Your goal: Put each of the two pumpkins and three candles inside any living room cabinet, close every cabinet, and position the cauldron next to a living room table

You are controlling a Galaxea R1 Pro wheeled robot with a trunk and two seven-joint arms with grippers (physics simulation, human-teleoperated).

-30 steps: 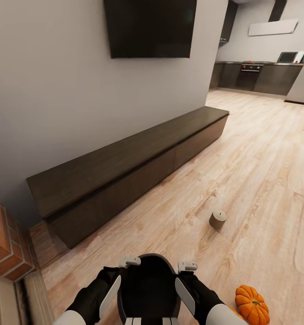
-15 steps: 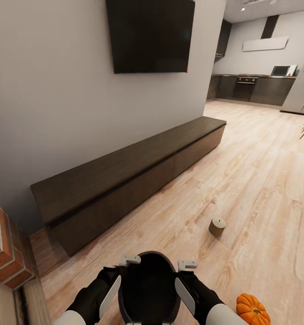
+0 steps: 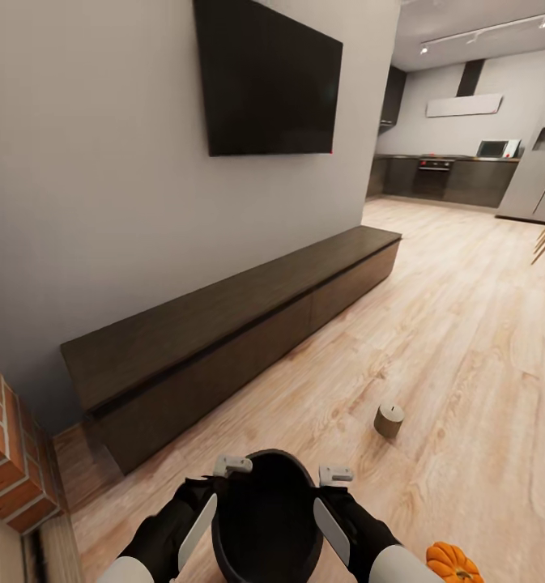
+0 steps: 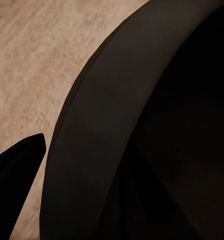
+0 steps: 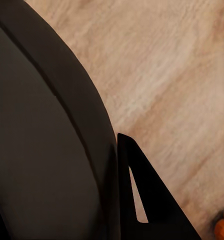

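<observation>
The cauldron [image 3: 268,518] sits nearest us, a black round pot held low in front of the trunk between our two arms, its open mouth facing up. Our left gripper [image 3: 232,467] is at the pot's left rim and our right gripper [image 3: 336,476] at its right rim, both forearms bent inward and reaching forward — we see each as a pale bracket at the rim. In the left wrist view one dark finger [image 4: 14,185] lies outside the pot's wall [image 4: 107,150]; in the right wrist view a dark finger [image 5: 147,200] sits just beside the wall [image 5: 52,125]. We cannot tell whether either pincer is clamped on the rim or merely pressed to it.

On the wooden floor [image 3: 466,340] at near right lies one pumpkin [image 3: 453,563], cut by the frame edge. A little farther, one squat grey candle [image 3: 389,420] stands upright. Beyond it, along the left wall, runs the cabinet [image 3: 240,332], both fronts closed — a brick pier [image 3: 9,453] at its near end and one dark television [image 3: 268,77] above. The kitchen [image 3: 446,174] lies farthest off.
</observation>
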